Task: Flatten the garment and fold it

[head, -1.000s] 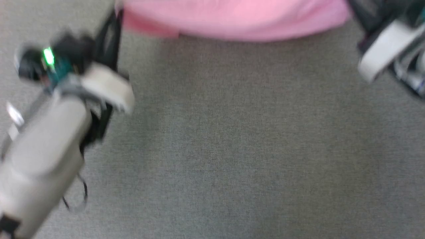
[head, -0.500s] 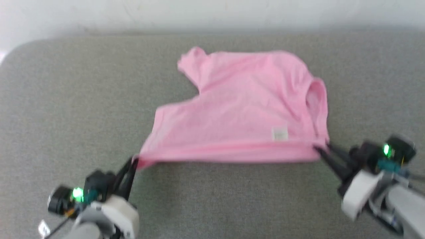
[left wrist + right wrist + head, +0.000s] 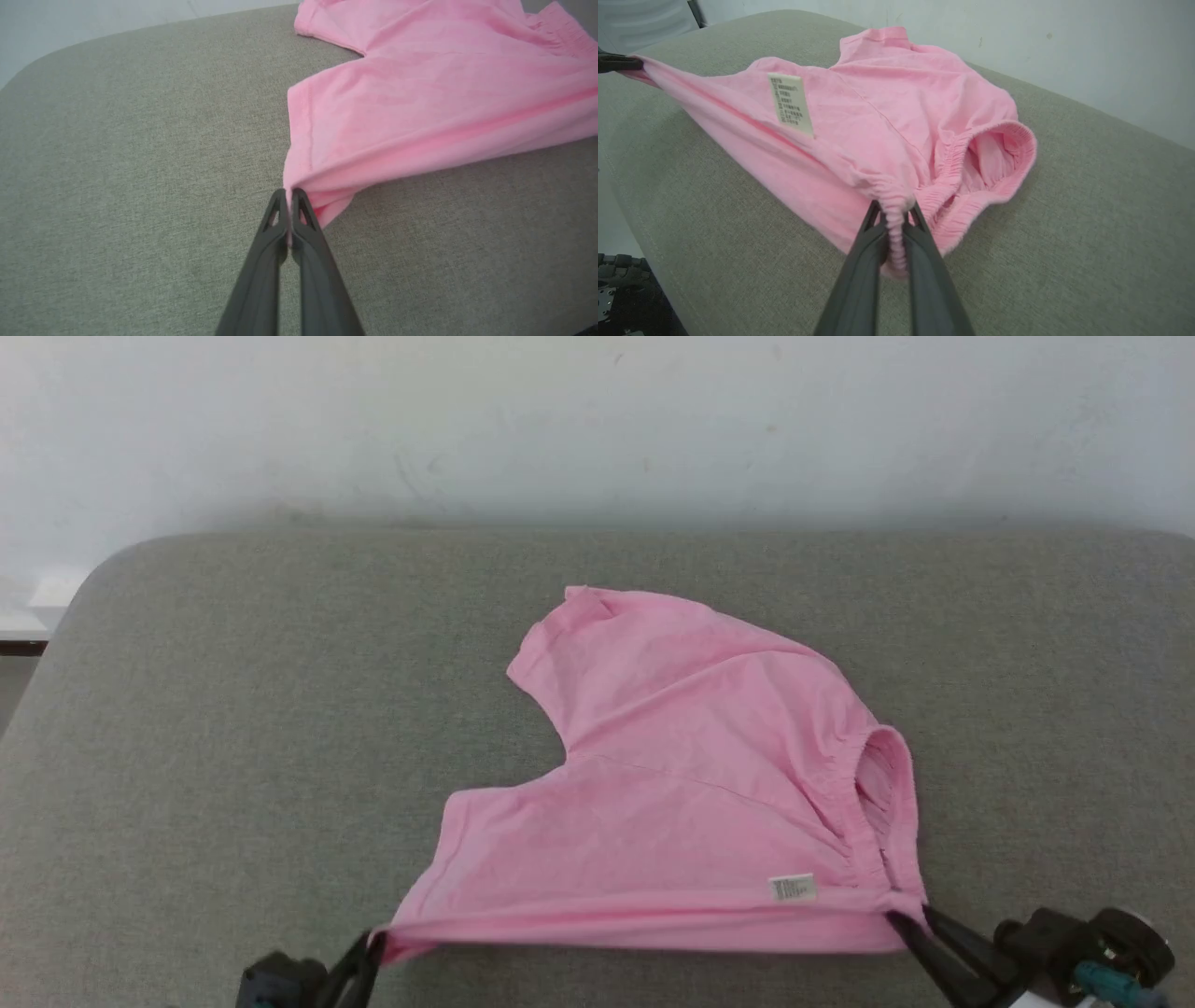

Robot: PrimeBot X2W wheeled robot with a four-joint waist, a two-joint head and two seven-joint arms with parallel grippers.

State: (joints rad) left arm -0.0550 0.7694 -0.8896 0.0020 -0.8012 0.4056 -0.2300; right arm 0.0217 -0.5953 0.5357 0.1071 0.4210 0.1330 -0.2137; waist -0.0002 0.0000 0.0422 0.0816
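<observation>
Pink, thin, floppy cloth: the garment point(image 3: 691, 784) sits in the middle of a grey pad point(image 3: 233, 709). Most of it rests on the fabric, and the far flap points up toward the wall point(image 3: 597, 420). Its near hem point(image 3: 653, 924) is the part that matters. It runs straight across, left to right, drawn into a taut line, and from the wrist views it looks slightly lifted off the pad. The little white label point(image 3: 792, 888) sits just above that hem toward the right end, and the ruffled opening point(image 3: 882, 803) gapes beside it, bunched rather than flat.

Each end of the hem is pinched. The left gripper point(image 3: 289, 196) is closed tight on the left corner, with only a sliver of cloth between its fingers. The right gripper point(image 3: 894, 207) is clamped on the gathered elastic edge at the right corner. Neither arm is nearer, since each has its own corner.

So the rest of the garment lies away from both grippers, out toward the wall, with its long axis across the hem line between them. My guess is the next bit is setting that stretched edge down so the body spreads out. The right side worries me a little, because that ruffle is crumpled under itself and probably won't flatten from tension alone.
</observation>
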